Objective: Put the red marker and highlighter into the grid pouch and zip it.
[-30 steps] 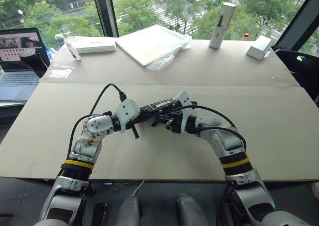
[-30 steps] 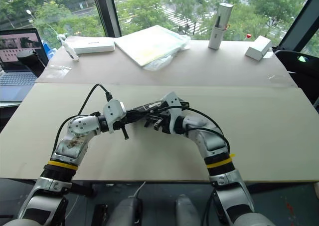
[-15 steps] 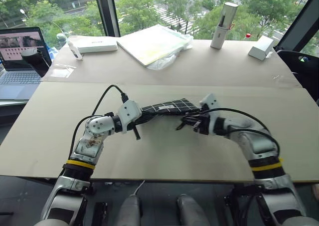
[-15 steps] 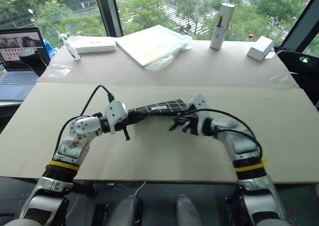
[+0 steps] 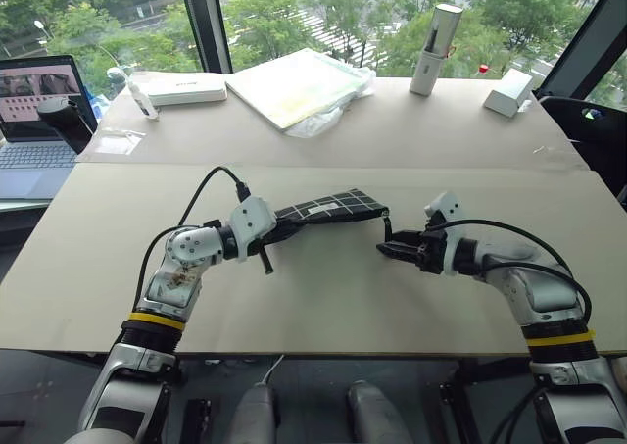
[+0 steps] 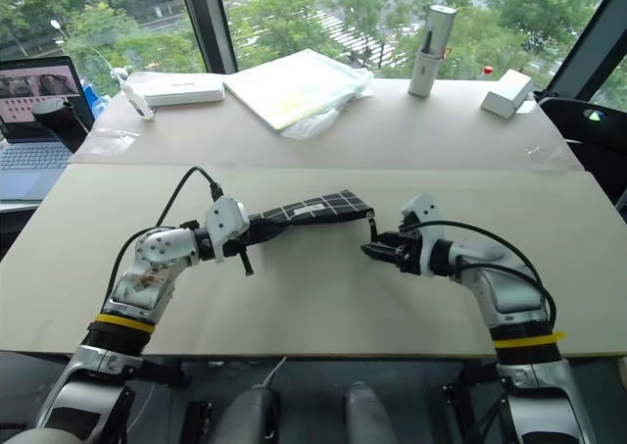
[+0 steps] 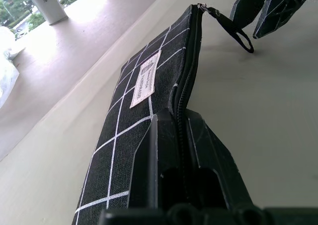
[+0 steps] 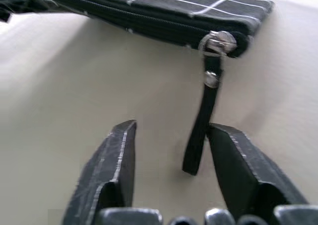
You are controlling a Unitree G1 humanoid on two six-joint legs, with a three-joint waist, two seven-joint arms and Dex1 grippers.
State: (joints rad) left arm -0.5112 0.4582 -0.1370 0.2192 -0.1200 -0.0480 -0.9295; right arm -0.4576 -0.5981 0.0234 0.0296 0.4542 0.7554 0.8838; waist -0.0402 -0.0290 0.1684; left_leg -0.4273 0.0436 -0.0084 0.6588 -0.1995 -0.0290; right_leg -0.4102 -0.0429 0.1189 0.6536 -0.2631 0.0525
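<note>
left gripper [image 5: 277, 230] clamped on grid pouch [image 5: 328, 208] end, bracing it above the table [image 5: 323, 287] | right gripper [image 8: 171, 173] spread, pull cord [image 8: 201, 130] hanging loose between its fingers | zipper looks run fully to 1 end

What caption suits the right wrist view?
Open right gripper beside the hanging pull cord of the zipped grid pouch.

Pale worktop [image 5: 323, 297] w/ a seam across the middle. Far edge by the windows: flat white box [image 5: 181, 88], plastic-wrapped pad [image 5: 299, 86], upright silver-white cylinder [image 5: 436, 49], small white box [image 5: 509, 93]. Open laptop [image 5: 37, 111] off the left side.
</note>
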